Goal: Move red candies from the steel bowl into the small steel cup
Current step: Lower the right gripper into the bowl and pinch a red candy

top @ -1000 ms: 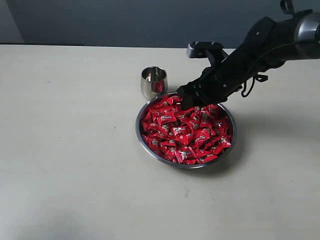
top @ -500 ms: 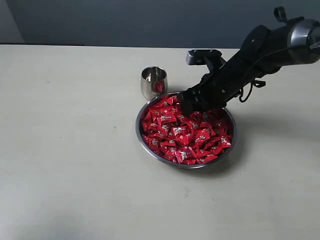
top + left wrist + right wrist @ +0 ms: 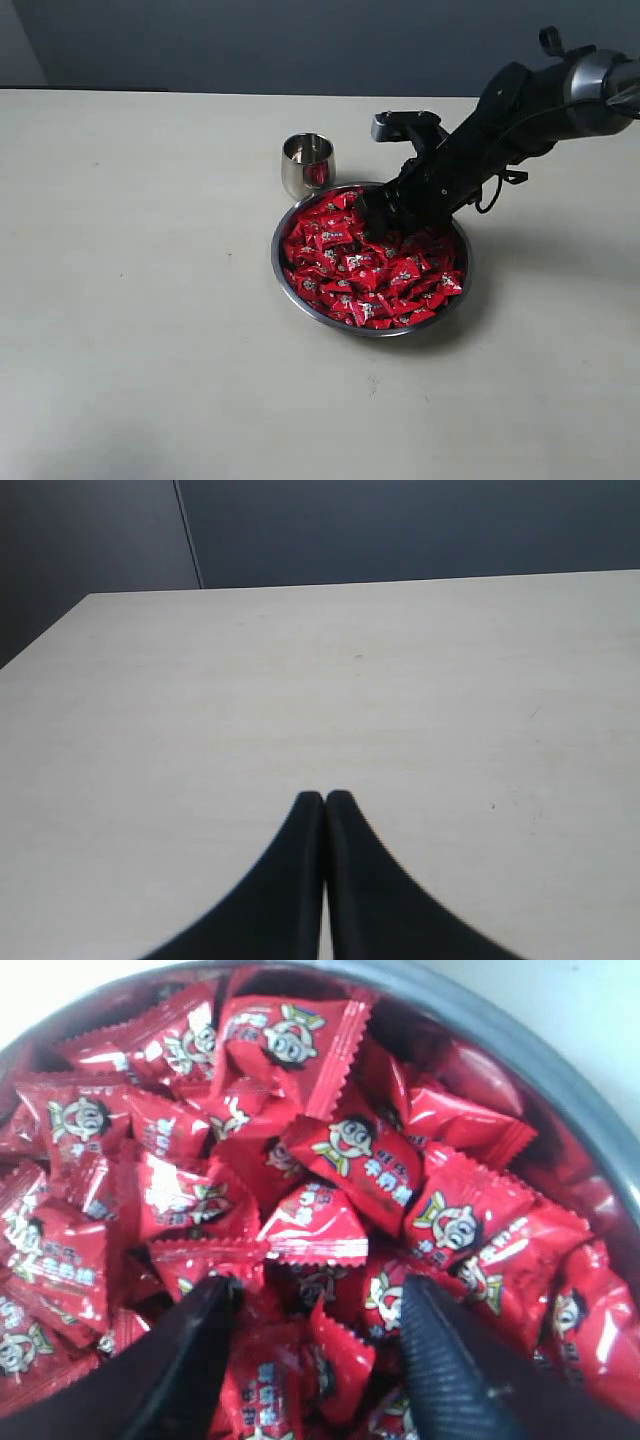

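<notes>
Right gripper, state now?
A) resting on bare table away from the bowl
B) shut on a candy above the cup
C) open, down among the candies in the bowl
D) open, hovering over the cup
C: the right gripper is spread open with its tips pushed in among the candies inside the bowl, clear of the cup.

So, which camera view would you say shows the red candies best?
The right wrist view: the red candies fill the frame, wrapper prints clear. The exterior view shows them as a small heap in the steel bowl; the left wrist view shows none.
</notes>
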Available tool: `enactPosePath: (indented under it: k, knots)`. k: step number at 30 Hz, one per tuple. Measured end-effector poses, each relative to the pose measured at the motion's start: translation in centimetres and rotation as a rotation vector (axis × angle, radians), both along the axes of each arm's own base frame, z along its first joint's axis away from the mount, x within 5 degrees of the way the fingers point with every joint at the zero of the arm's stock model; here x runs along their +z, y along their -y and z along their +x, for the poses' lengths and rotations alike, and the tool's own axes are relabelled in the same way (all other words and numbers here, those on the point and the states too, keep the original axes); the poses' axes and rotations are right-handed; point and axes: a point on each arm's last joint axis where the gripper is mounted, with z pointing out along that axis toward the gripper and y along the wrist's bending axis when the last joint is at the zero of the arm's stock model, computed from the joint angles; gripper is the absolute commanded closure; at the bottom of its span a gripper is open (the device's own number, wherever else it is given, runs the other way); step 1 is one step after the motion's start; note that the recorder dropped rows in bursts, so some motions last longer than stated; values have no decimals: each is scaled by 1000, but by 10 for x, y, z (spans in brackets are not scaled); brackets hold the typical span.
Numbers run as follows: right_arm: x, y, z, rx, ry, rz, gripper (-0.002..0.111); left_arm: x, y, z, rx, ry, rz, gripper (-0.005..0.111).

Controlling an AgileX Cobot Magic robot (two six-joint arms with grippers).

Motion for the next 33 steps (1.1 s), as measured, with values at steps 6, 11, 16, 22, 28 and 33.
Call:
enactPosePath:
  k: [6,11,16,22,28,33]
  knots:
    - [0,0,0,-1,0,-1,58,0,0,0,0,0,0,106]
    - [0,0,0,2,-5,-1,84,0,0,0,0,0,0,106]
    - [0,0,-1,10,-6,-7,93,0,0,0,0,0,0,106]
    - [9,1,-1,18,13,-3,94,0,0,0,0,0,0,106]
    - [21,2,-2,25,44,4,109,0,0,0,0,0,0,106]
    - [28,3,-2,39,71,-3,109,0,0,0,0,0,0,106]
